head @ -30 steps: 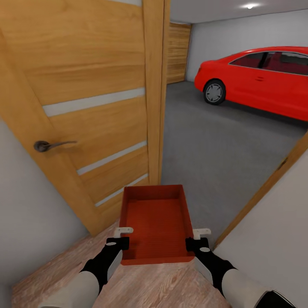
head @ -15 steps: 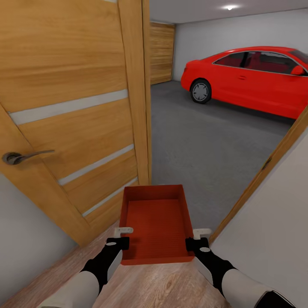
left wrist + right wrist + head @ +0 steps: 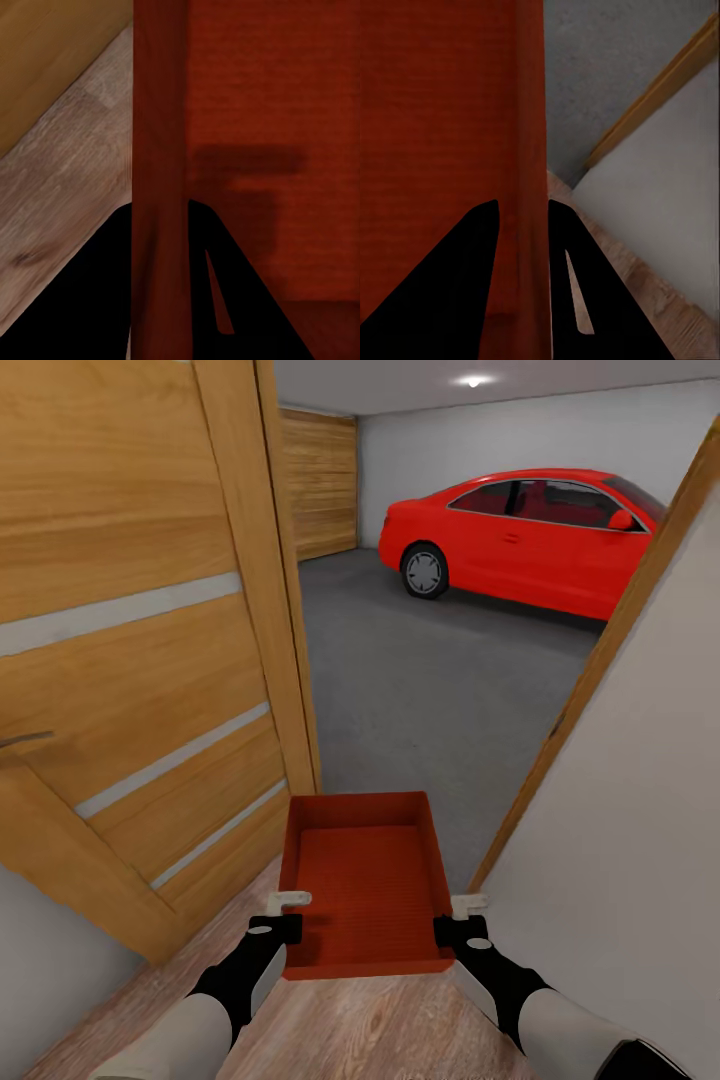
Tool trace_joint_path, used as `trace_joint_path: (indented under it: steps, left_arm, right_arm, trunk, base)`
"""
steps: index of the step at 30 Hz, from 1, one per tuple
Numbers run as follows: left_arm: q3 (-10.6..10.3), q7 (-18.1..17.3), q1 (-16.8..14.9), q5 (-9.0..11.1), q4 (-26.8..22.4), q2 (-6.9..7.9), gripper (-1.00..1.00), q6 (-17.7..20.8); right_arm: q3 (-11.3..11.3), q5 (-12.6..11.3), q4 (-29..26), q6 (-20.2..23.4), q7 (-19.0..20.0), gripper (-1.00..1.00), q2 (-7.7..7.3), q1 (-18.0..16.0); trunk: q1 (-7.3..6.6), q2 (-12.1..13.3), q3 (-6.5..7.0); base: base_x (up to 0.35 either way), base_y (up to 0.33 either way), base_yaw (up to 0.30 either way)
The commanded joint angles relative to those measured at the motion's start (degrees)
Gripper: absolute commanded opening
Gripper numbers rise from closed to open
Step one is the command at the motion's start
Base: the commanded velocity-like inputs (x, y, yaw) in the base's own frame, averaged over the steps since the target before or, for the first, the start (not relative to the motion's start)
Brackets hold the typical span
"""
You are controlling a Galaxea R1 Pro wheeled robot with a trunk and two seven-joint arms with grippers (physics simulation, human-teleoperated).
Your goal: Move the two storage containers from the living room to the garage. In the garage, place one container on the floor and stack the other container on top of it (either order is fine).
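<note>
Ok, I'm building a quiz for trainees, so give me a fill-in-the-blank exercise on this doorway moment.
1. Both grippers, left and right, hold one orange-red ____.
2. The car in the garage is ____.
3. The garage floor is dark ____.
4. The oak door stands ____.

Missing: storage container; red; grey; open

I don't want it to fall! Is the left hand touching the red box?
Touching. In the left wrist view, the left gripper's dark fingers pinch the box's thin wall between them.

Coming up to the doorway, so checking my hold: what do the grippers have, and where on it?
Both hold one storage container: left gripper pinches its left side wall, right gripper its right side wall, near the robot's end.
</note>
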Motion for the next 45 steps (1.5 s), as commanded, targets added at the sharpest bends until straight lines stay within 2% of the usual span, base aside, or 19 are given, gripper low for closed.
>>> trace_joint_path:
  steps: [1, 6, 23, 45]
  left_arm:
    - [-0.94, 0.58, 0.04, 1.21, 0.32, 1.31, -1.00, 0.34]
    - [-0.94, 0.55, 0.04, 1.21, 0.32, 1.31, -1.00, 0.34]
    - [-0.94, 0.56, 0.04, 1.21, 0.32, 1.31, -1.00, 0.34]
    - [-0.94, 0.58, 0.04, 1.21, 0.32, 1.31, -1.00, 0.34]
  right_arm:
    - [-3.86, 0.35, -0.34, -0.07, -0.30, -1.00, -2.71, -0.13]
    - [-3.86, 0.36, -0.34, -0.07, -0.30, -1.00, -2.68, -0.13]
    - [-3.86, 0.35, -0.34, -0.07, -0.30, -1.00, -2.73, -0.13]
    - [-3.86, 0.41, -0.34, 0.02, -0.30, -1.00, -2.69, -0.13]
  trunk:
    - [0.01, -0.06, -0.06]
    - [0.01, -0.06, -0.06]
    - [0.01, -0.06, -0.06]
    - [0.01, -0.06, -0.06]
  base:
    - [0.000, 0.000, -0.192]
    - [0.020, 0.073, -0.059]
    - [0.100, 0.275, -0.002]
    - [0.007, 0.014, -0.004]
